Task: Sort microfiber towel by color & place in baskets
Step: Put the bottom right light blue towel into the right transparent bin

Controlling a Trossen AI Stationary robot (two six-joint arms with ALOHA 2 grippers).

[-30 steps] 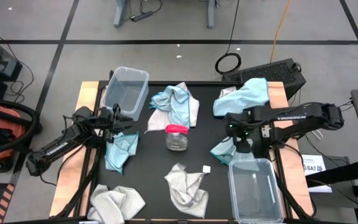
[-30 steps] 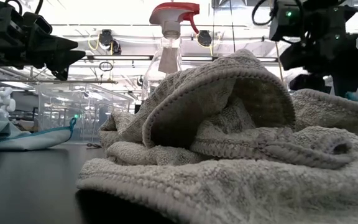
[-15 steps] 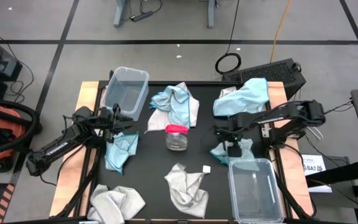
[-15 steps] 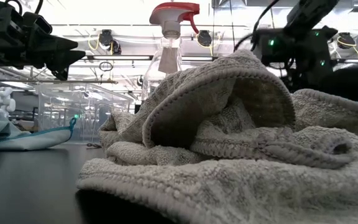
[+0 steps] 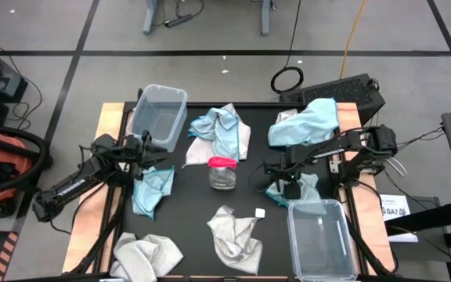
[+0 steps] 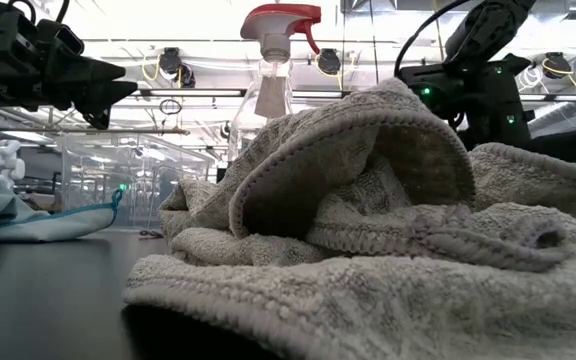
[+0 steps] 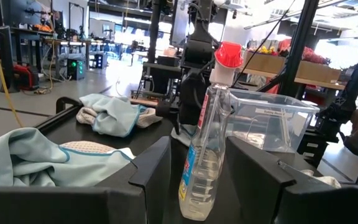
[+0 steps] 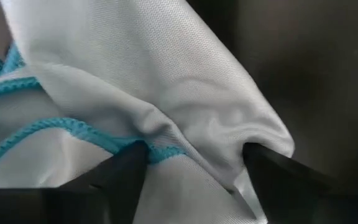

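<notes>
right end effector [image 5: 276,178] moved down | fingers spread around light blue towel [image 8: 135,106] edge | left end effector [image 5: 149,151] part-open, empty

We are looking down on a grey floor [image 5: 210,31] crossed by dark lines. Ceiling lights [image 6: 168,15] are glaring above, and shelving [image 7: 48,43] is standing far back.
</notes>
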